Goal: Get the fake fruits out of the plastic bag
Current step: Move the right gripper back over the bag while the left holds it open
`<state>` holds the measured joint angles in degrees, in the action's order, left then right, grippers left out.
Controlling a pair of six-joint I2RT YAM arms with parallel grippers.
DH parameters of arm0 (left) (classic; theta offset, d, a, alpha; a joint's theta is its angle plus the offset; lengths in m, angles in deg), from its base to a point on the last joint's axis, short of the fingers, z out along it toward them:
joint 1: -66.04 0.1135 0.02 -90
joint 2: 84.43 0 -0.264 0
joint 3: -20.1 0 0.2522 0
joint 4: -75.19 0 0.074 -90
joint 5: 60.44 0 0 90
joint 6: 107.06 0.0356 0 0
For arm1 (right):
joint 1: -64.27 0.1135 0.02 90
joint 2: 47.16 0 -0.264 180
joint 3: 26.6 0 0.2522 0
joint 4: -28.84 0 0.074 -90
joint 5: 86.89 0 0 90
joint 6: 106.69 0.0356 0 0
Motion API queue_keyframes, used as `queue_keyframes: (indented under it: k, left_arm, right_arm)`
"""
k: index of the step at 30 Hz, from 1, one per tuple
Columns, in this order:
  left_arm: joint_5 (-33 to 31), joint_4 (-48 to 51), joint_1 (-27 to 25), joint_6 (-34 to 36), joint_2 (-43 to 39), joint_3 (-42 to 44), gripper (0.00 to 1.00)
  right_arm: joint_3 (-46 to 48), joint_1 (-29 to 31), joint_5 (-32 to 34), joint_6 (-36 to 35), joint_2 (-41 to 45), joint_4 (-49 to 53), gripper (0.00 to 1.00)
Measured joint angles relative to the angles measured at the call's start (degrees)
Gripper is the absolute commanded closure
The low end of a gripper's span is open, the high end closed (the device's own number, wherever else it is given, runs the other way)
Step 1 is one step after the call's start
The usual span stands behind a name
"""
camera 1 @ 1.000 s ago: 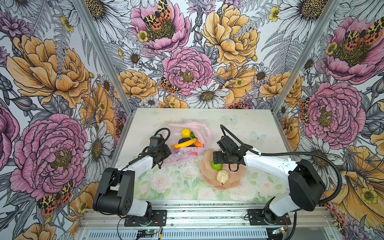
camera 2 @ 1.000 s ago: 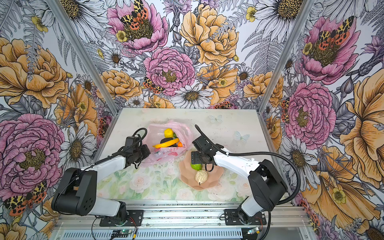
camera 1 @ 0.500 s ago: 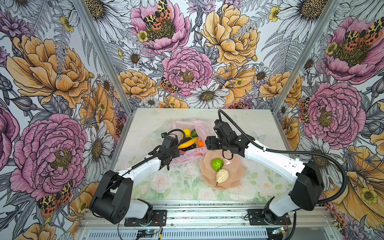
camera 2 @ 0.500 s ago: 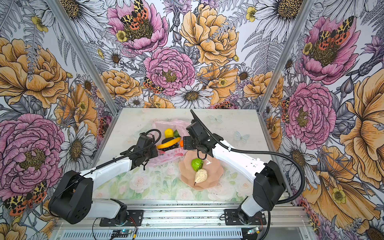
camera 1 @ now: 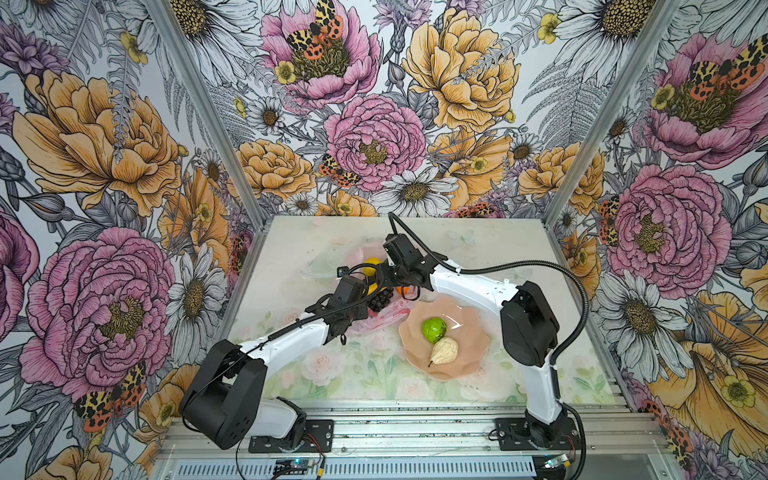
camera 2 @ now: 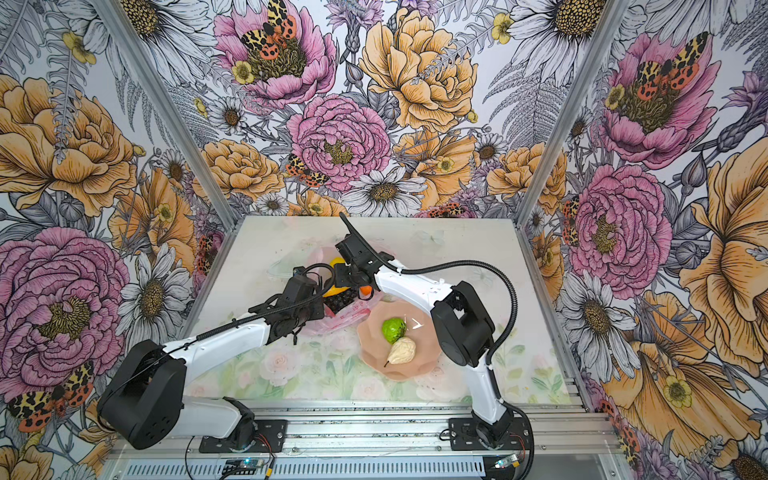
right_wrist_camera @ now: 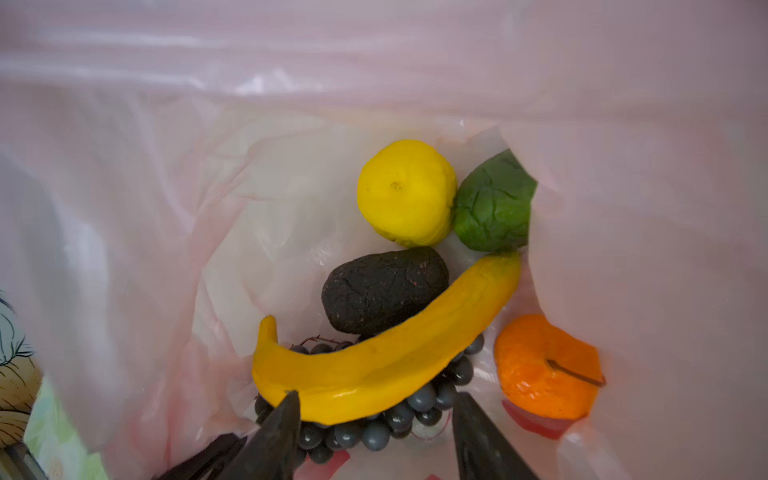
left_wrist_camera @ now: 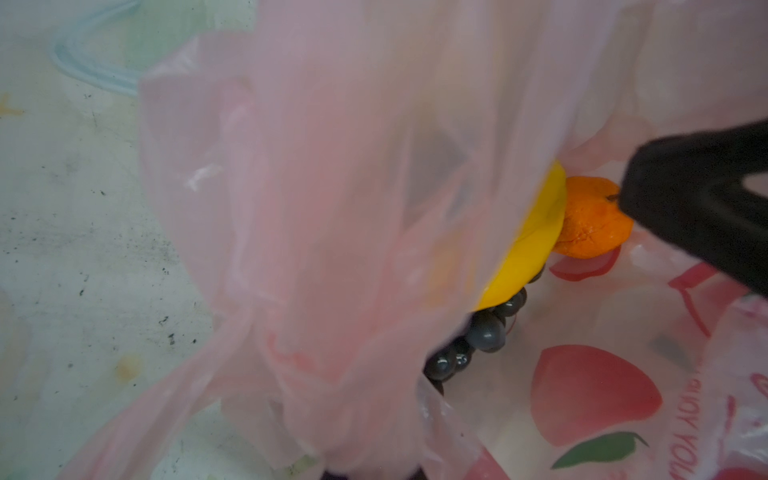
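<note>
Lying in the plastic bag (right_wrist_camera: 374,62) near the middle of the surface (camera 1: 498,257), its film held up by the closed left claw (camera 1: 338,324), the banana (right_wrist_camera: 386,353) is below the open right claw (right_wrist_camera: 376,397) and is best pinched mid-length, clear of the grapes (right_wrist_camera: 374,432) beneath.

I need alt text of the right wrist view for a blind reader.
The right gripper, open, is inside the pink plastic bag, over a yellow banana lying on a dark grape bunch. Beyond lie a blackish avocado, lemon, green piece and tangerine.
</note>
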<state>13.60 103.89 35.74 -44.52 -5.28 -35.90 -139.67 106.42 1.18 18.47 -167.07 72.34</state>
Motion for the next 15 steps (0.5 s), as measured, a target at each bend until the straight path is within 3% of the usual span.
queue_keyframes:
  k: [15]
  left_arm:
    - [1.1, -1.0, 2.0, -1.8, 0.1, 0.0, 1.0]
  right_arm:
    - [-9.3, -6.1, 4.0, 4.8, -10.8, 0.0, 0.4]
